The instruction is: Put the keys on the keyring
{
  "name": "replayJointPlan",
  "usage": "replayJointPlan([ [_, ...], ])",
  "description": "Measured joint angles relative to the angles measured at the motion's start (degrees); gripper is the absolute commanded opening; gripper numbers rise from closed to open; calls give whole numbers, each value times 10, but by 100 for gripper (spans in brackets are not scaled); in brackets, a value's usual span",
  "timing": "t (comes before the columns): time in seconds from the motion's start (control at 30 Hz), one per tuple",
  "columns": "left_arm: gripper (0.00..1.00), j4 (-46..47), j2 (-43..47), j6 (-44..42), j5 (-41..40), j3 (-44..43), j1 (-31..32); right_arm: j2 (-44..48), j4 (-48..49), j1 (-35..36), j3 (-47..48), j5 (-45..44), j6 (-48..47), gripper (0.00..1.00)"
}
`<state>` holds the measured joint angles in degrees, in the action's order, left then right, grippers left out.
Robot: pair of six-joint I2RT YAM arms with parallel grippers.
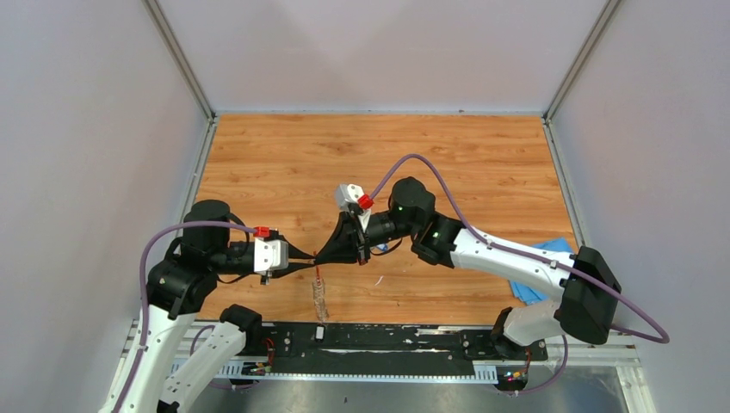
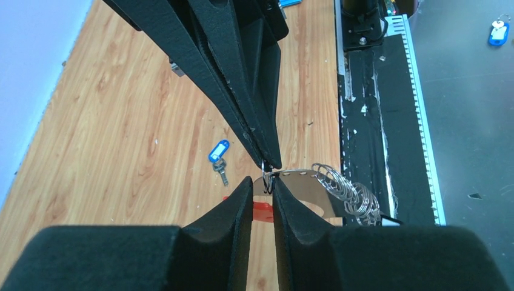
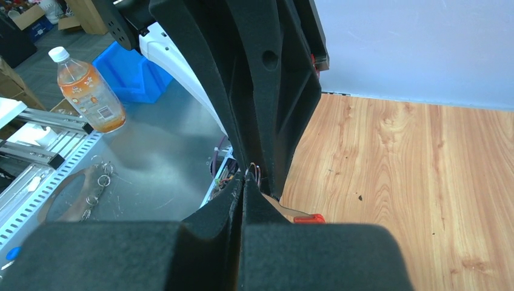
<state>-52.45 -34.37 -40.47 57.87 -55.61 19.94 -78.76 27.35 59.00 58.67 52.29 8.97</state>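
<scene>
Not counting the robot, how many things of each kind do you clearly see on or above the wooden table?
Key with blue-and-white tag: 1
Keyring: 1
Blue cloth: 1
Total: 3

The tabletop [image 1: 482,163] is wood with a clear grain and a soft sheen. The left tool [image 2: 262,191] and the right tool [image 3: 243,182] look matt black and slightly rough. The keyring [image 2: 339,185] has shiny metal rings, and one key [image 2: 219,151] has a glossy blue plastic tag.
</scene>
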Motion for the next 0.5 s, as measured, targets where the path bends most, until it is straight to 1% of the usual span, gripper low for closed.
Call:
replayJointPlan([
  [0.13, 14, 0, 0, 2, 0, 0, 0, 0, -7, 2, 7, 0, -7, 0],
  [0.3, 1, -3, 0, 1, -3, 0, 0, 0, -15, 2, 8, 0, -13, 0],
  [0.37, 1, -4, 0, 0, -5, 1, 0, 0, -18, 2, 9, 0, -17, 0],
  [0.5, 8, -4, 0, 0, -5, 1, 0, 0, -30, 2, 16, 0, -27, 0],
])
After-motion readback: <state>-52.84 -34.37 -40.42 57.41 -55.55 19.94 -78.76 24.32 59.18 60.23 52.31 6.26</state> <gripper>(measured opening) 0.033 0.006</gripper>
